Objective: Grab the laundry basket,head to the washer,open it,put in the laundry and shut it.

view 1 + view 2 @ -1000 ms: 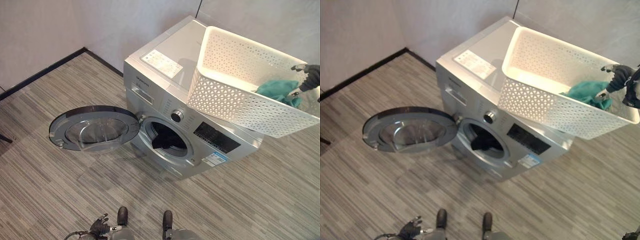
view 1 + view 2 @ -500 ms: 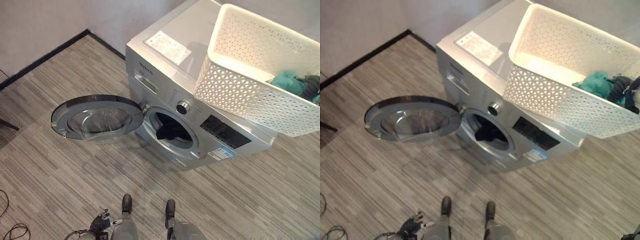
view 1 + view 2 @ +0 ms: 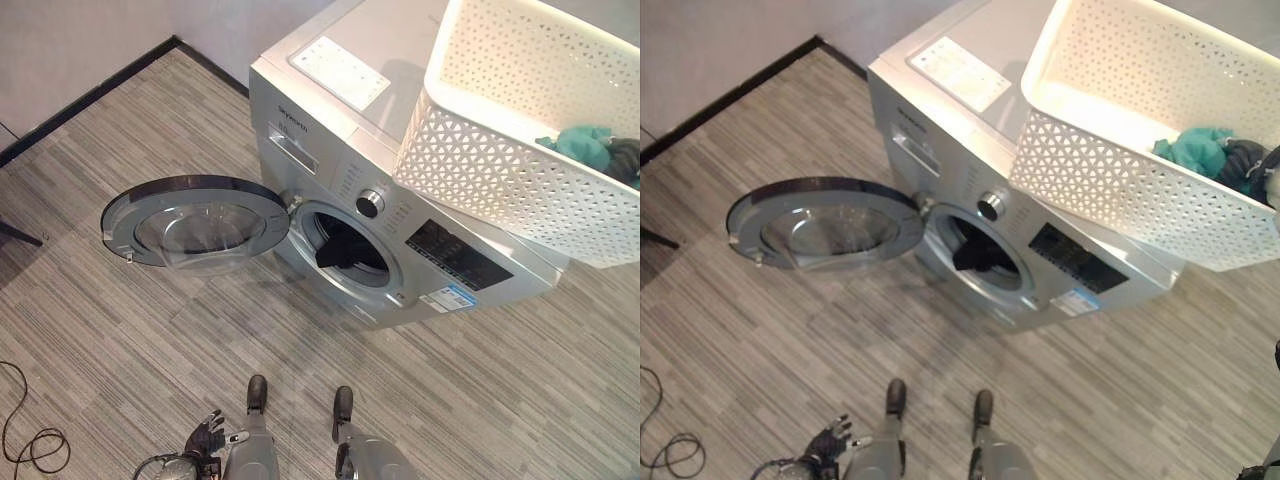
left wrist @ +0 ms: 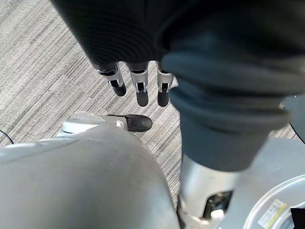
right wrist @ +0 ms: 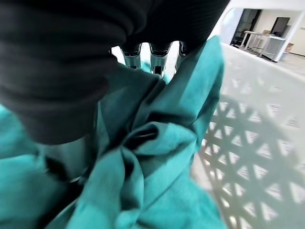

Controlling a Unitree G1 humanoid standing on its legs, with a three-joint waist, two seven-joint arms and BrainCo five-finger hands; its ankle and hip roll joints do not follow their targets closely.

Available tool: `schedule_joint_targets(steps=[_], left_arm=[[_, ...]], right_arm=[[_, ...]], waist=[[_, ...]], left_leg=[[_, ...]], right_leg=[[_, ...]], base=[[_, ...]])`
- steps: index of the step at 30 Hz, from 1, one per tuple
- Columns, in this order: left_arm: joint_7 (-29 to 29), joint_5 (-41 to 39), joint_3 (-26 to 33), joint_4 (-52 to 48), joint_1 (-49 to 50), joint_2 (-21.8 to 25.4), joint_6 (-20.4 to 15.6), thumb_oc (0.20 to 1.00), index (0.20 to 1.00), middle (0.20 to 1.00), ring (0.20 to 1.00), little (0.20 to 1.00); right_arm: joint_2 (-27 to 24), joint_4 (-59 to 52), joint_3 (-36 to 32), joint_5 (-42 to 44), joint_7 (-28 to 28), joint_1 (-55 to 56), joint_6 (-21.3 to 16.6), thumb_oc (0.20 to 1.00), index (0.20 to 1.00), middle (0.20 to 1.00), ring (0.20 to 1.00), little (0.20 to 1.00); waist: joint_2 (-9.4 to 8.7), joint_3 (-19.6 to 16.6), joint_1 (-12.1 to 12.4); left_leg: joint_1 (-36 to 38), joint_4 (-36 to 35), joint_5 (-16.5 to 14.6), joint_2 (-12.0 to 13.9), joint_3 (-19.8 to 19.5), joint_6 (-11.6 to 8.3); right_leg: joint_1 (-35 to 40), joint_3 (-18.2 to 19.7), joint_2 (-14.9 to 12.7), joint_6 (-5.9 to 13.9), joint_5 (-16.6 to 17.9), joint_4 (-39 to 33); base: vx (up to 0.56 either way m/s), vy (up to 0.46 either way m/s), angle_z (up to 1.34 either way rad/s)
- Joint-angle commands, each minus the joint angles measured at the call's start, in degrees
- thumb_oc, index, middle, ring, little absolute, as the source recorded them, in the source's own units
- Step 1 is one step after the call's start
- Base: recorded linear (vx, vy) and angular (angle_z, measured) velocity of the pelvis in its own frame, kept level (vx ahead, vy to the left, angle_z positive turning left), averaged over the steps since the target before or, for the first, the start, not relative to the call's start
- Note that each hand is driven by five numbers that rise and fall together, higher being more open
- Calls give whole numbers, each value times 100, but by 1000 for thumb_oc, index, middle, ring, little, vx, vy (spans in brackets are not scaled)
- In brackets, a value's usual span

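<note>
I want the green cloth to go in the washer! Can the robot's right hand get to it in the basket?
Probably yes. The right hand is already down inside the white basket on the washer, right against the teal cloth. Its fingers are buried in the folds, so a grip can't be confirmed.

The white laundry basket [image 3: 520,150] is cut off by the upper right edge of the frame. The right robot hand [image 5: 152,59] is sunk in the teal cloth [image 5: 157,162], so its fingertips are hidden and its grip cannot be told. The dark item in the washer drum [image 3: 345,250] cannot be identified.
</note>
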Motion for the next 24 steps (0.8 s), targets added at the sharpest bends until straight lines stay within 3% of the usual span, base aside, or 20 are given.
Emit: schedule_joint_targets(steps=[1,3,8,9,11,16,17,20,22,24], left_arm=[[-27,-113,-289,93,-201,-38,-102,1000,1000,1000,1000,1000],[-20,-106,-276,116,-209,-38,-108,1000,1000,1000,1000,1000],[112,122,-145,443,-343,-13,-189,1000,1000,1000,1000,1000],[112,122,-150,445,-343,-3,-190,1000,1000,1000,1000,1000],[256,280,-18,606,-358,42,-205,1000,1000,1000,1000,1000],[424,436,123,657,-331,88,-172,1000,1000,1000,1000,1000],[464,464,151,492,-295,118,-172,1000,1000,1000,1000,1000],[530,506,153,115,-221,215,-176,1000,1000,1000,1000,1000],[579,592,219,-867,-77,357,-212,1000,1000,1000,1000,1000],[561,688,169,-1206,5,448,-219,1000,1000,1000,1000,1000]], right_arm=[[83,-107,-74,529,-298,222,-178,200,200,200,200,200],[79,-66,-256,613,-443,266,-196,200,200,200,200,200],[120,-177,-1923,1577,-1479,625,-544,200,200,200,200,200],[118,-189,-1953,1574,-1483,656,-542,200,200,200,200,200],[131,-581,-3057,2192,-2292,698,-833,200,200,200,200,200],[146,-1375,-4198,2483,-3138,1002,-1196,200,200,200,200,200],[141,-1762,-4708,2550,-3464,1266,-1379,200,200,200,200,200],[159,-2263,-5201,2587,-3717,1621,-1496,200,200,200,200,200],[320,-3611,-6217,2457,-3877,2851,-1691,200,200,200,200,200],[431,-3967,-6644,2413,-3912,3355,-1757,200,200,200,200,200]], waist=[[-41,30,152],[-49,13,149],[-131,-177,68],[-140,-172,76],[-157,-369,13],[-150,-598,-65],[-131,-684,-90],[-130,-752,-102],[-106,-846,-199],[-100,-888,-209]], left_leg=[[415,282,-464,398,191,-183],[428,279,-469,397,201,-180],[576,292,-584,374,229,-142],[581,293,-586,374,229,-142],[726,289,-680,352,268,-102],[917,266,-787,311,302,-60],[986,266,-834,289,299,-37],[1045,276,-872,271,305,-16],[1103,307,-892,225,329,31],[1153,306,-961,234,326,41]], right_leg=[[-163,-46,-183,298,-354,107],[-149,-52,-186,299,-356,106],[-8,-47,-200,325,-375,138],[-2,-47,-200,325,-376,137],[127,-39,-211,344,-388,144],[307,-6,-226,366,-405,127],[369,5,-234,373,-413,128],[422,14,-240,376,-417,132],[465,53,-263,381,-384,147],[511,59,-253,391,-431,137]], base=[[0,0,0],[0,0,0],[0,0,0],[0,0,0],[47,33,0],[59,33,-2],[48,41,3],[24,32,-1],[18,54,-4],[20,12,-1]])
